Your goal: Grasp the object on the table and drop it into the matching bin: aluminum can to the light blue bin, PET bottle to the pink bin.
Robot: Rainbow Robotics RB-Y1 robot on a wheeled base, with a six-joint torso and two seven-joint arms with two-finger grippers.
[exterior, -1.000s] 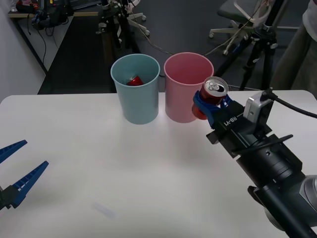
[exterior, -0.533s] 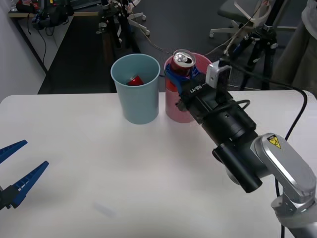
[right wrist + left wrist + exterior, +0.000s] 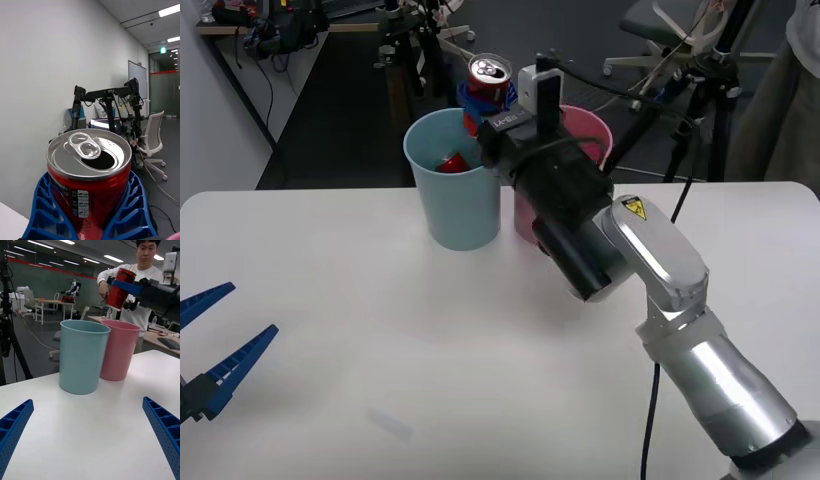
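My right gripper (image 3: pixel 485 100) is shut on the red aluminum can (image 3: pixel 488 80), which it holds upright in the air over the far rim of the light blue bin (image 3: pixel 454 190). A red can lies inside that bin. The pink bin (image 3: pixel 532 205) stands just right of it, partly behind my right arm. The right wrist view has the can (image 3: pixel 89 176) between the blue fingers (image 3: pixel 132 210), silver top and open pull-tab showing. From the left wrist the can (image 3: pixel 120 290) hangs above both bins (image 3: pixel 81 356). My left gripper (image 3: pixel 210 345) hovers open over the white table's (image 3: pixel 330 350) near left.
Beyond the table's far edge are office chairs, tripods and cables on a dark floor. A person stands behind the bins in the left wrist view, holding something dark. The table in front of the bins is bare white surface.
My right arm swung the can leftward and up, from beside the pink bin, across its top, to above the light blue bin. The left gripper stayed still.
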